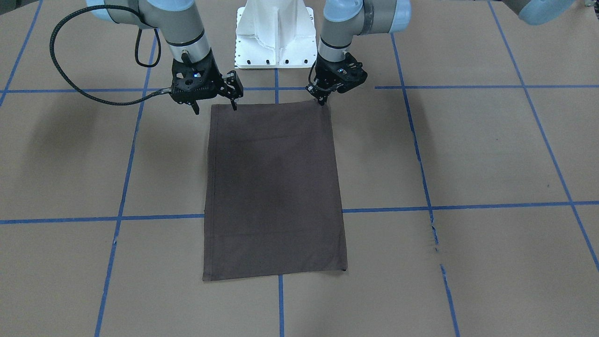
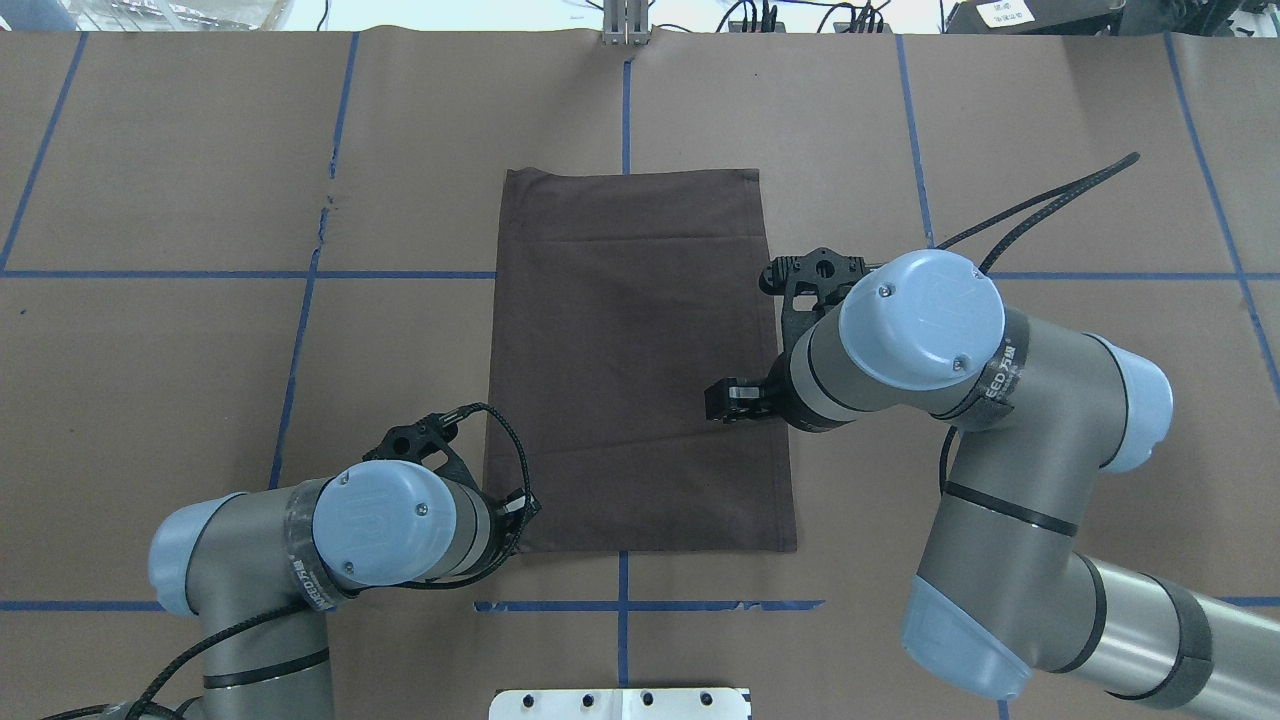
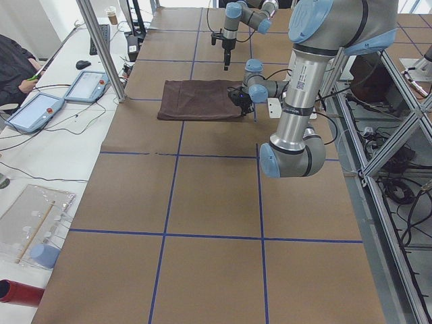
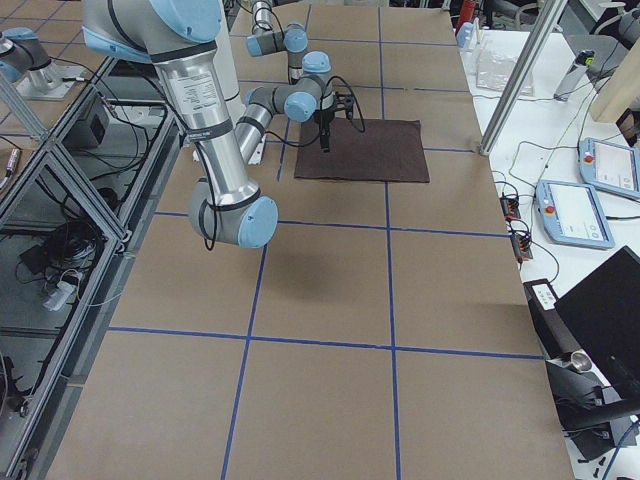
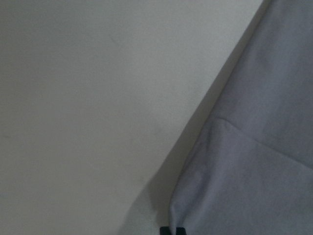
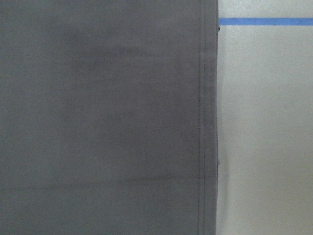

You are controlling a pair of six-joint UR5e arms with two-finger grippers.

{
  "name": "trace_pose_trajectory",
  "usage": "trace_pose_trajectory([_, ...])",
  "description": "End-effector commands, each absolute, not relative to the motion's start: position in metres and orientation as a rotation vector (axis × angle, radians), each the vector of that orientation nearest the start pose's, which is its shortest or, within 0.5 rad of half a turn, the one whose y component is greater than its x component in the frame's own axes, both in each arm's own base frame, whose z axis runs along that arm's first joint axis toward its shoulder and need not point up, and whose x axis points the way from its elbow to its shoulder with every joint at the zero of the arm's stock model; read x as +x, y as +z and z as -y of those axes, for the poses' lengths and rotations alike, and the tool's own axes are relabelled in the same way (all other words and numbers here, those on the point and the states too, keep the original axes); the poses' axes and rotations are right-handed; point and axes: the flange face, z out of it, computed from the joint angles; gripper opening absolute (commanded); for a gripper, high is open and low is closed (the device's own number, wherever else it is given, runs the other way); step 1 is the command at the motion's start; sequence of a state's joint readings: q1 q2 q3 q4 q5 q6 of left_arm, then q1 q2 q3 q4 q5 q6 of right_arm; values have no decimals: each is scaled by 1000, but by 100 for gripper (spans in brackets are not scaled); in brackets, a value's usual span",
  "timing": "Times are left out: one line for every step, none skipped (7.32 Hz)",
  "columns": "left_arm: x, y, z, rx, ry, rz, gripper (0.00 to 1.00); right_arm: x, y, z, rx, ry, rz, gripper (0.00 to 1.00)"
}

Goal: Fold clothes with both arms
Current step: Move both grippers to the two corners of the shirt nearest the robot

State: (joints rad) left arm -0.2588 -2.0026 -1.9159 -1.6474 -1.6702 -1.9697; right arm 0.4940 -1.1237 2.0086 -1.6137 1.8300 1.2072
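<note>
The dark brown T-shirt (image 1: 273, 187) lies folded into a flat rectangle on the brown table (image 1: 468, 150), also seen from overhead (image 2: 640, 360). My left gripper (image 1: 323, 100) is down at the shirt's corner nearest the robot base, shut on the fabric there. The left wrist view shows that pinched corner (image 5: 176, 223) right at the fingertips. My right gripper (image 1: 215, 108) hovers open over the middle of the shirt's side edge, one finger over the cloth and one off it. The right wrist view shows only the stitched side hem (image 6: 203, 122), with no fingers in it.
The white pedestal (image 1: 276, 37) stands just behind the shirt's near edge. Blue tape lines (image 1: 468, 87) grid the table. A person (image 3: 13, 67) sits at a side table with tablets (image 3: 88, 84) beyond the far edge.
</note>
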Motion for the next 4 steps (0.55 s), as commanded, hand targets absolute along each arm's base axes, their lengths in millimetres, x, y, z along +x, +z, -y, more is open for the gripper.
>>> trace_pose_trajectory([544,259,269,-161,-562,-860,0,-451,235,365,121,18,856,100])
trace_pose_trajectory([543,256,268,-164,-559,-866,0,-459,243,358,58,107,848,100])
trace_pose_trajectory([543,256,268,-163,-557,-867,0,-479,244,337,-30,217,848,100])
trace_pose_trajectory([543,258,268,-163,-557,-864,0,-495,243,319,-93,313,860,100])
